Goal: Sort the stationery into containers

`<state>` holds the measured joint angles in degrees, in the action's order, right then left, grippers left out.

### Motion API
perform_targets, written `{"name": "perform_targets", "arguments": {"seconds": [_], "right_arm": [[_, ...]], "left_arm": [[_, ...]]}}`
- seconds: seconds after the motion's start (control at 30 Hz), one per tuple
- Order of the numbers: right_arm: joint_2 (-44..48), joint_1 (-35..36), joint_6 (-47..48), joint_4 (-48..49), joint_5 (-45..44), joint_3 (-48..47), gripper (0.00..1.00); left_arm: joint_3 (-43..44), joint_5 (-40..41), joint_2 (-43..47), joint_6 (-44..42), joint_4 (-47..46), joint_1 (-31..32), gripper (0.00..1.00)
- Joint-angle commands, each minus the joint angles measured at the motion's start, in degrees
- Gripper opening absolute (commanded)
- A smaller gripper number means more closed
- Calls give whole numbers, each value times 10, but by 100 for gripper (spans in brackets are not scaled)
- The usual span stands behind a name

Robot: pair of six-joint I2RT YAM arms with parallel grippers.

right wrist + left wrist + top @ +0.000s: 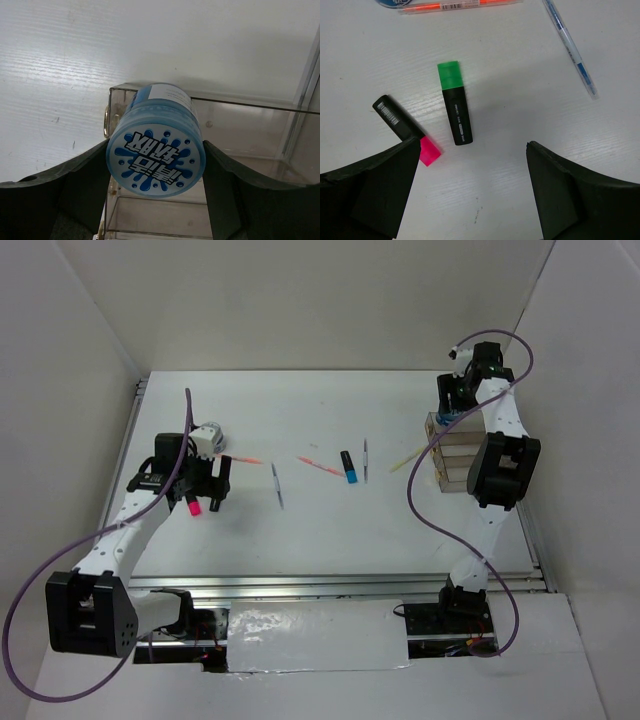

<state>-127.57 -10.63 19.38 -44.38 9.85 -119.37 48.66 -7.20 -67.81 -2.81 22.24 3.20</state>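
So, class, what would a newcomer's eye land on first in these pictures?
First, the right hand, shut on a blue-white jar, over the clear tray at far right. Then the open left hand above a green highlighter and a pink highlighter, at the left.

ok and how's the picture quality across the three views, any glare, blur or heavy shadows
Top external: even light, soft shadows, glare only on the shiny strip near the bottom edge. Left wrist: sharp, green highlighter and pink highlighter crisp, faint shadows. Right wrist: jar very close yet its label is legible; clear tray walls carry faint reflections.
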Motion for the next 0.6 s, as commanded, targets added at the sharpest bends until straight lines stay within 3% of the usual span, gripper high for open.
{"name": "perform_targets", "arguments": {"seconds": [0.0, 0.57], "right_arm": [[0, 6, 9, 15, -1, -32, 40], [3, 3, 15, 12, 2, -17, 37]], "left_arm": [[13, -11, -5, 2, -21, 2, 99], [13, -12, -17, 5, -22, 2, 99]]}}
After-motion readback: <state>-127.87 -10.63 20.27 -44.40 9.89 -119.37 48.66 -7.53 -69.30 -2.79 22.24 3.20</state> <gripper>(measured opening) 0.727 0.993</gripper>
